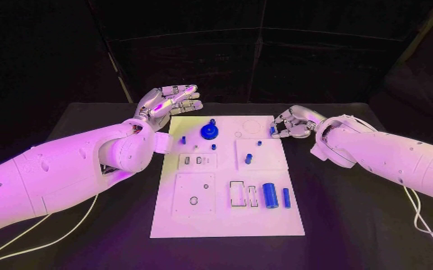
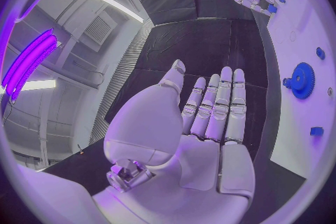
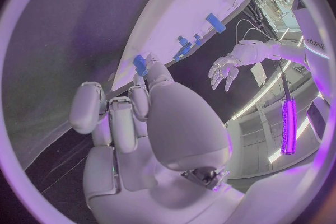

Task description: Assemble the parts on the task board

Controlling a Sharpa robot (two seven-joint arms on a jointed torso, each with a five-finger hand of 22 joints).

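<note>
The white task board (image 1: 226, 217) lies in the middle of the table. A blue gear (image 1: 209, 131) stands near its far edge, and two blue cylinders (image 1: 269, 195) lie at its near right. Small blue parts (image 1: 249, 157) dot the middle. My left hand (image 1: 169, 104) hovers over the board's far left corner, its fingers (image 2: 223, 102) straight and apart and nothing in it. My right hand (image 1: 290, 123) is at the board's far right edge and pinches a small blue part (image 1: 273, 130) between thumb and fingertip. That part (image 3: 140, 63) also shows in the right wrist view.
The board has several empty cut-outs, among them a rectangular slot (image 1: 237, 194) and a round hole (image 1: 193, 200). Black table (image 1: 351, 220) surrounds the board. White cables (image 1: 54, 232) trail beneath the left arm.
</note>
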